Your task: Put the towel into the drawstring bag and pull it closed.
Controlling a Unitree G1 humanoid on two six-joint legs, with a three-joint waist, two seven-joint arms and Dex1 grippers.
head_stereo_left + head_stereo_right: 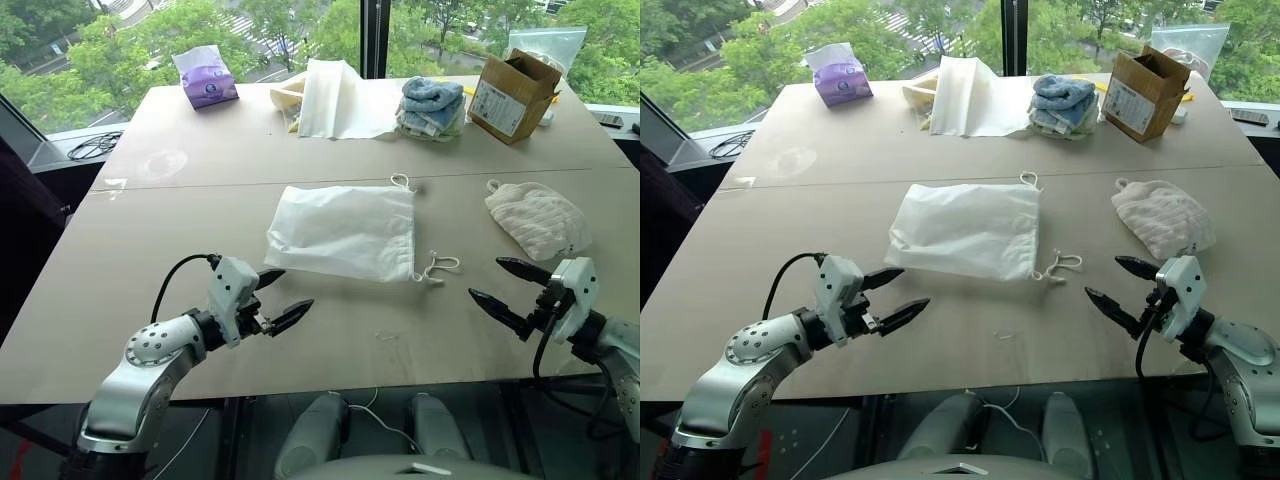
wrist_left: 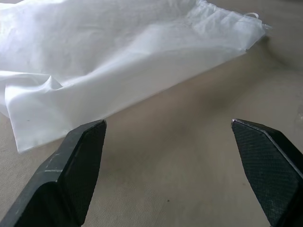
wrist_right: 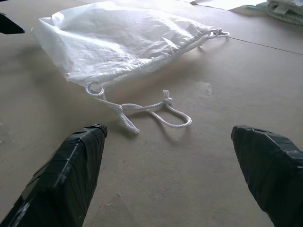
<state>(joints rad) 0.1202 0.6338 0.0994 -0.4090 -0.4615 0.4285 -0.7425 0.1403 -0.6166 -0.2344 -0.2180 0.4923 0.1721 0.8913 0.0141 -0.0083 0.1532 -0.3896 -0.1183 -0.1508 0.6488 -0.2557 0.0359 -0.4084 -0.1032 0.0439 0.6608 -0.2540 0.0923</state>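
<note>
Both the left gripper (image 1: 279,297) and right gripper (image 1: 508,285) hover open and empty. The drawstring bag (image 1: 340,230) lies flat mid-desk, the towel (image 1: 538,220) just right of it. The sheer mouth may stay shut; the cord loop (image 3: 142,109) could snag.

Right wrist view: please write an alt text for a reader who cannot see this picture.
A white drawstring bag lies flat on a tan table, its knotted white cord trailing loose on the surface toward the camera. In the foreground the right gripper is open, its two black fingers wide apart above the table and holding nothing.
</note>
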